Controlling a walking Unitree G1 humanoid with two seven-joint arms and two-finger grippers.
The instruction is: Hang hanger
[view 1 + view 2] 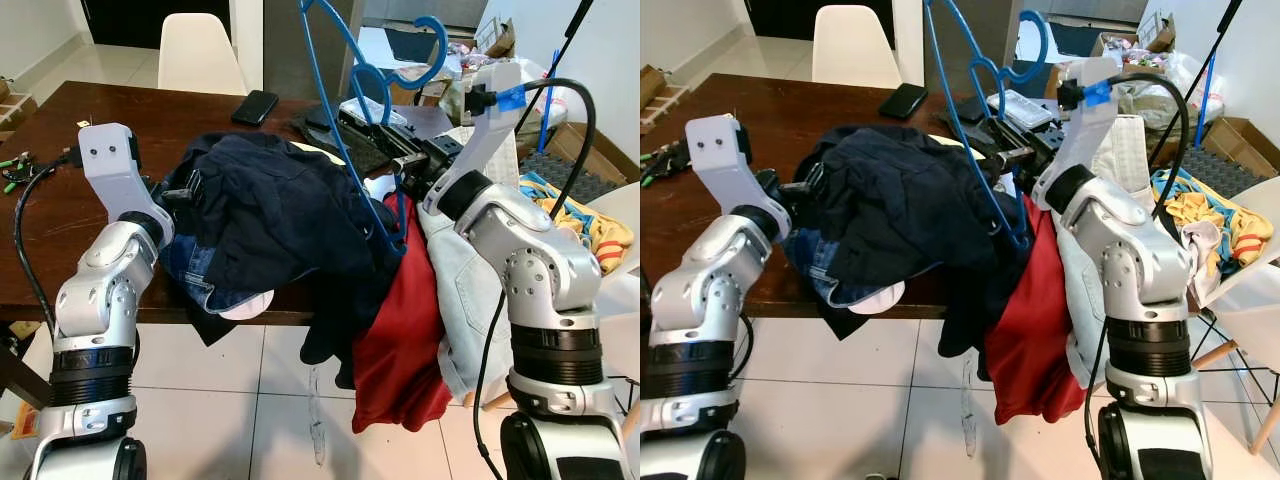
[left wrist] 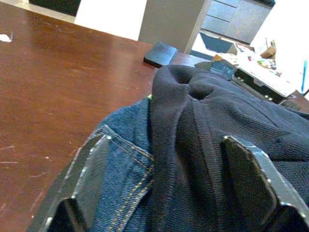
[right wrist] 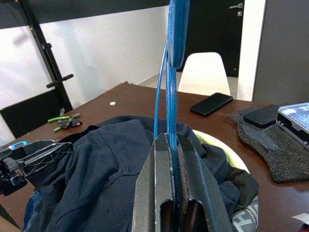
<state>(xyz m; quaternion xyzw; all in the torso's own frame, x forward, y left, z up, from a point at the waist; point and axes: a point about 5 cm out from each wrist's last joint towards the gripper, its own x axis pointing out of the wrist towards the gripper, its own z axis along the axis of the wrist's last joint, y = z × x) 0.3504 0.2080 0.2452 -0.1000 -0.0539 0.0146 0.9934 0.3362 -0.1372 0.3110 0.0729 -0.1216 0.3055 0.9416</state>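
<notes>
Right wrist view looks straight along the right end effector [image 3: 172,159], whose two black fingers are clenched on the thin blue plastic hanger [image 3: 172,72]; the frame rises upright from between them, above the dark navy garment [image 3: 111,179] heaped on the brown wooden table [image 3: 145,99]. My judgement is that the grip is narrow and on a slim bar, so the hanger could swivel or slip out when it is lifted, and its lower bar, which in the left eye view [image 1: 345,150] runs down into the pile next to the red cloth [image 1: 400,340], could snag fabric and drag clothes off the table edge.

Left wrist view shows what the head cameras do not: the left end effector [image 2: 176,186] has its fingers spread apart, straddling the navy fabric and the blue denim jeans [image 2: 120,169] without pinching them. The head views alone show the hanger's hook [image 1: 432,45] pointing away from the right end effector, with no rail visible to hang it on.
</notes>
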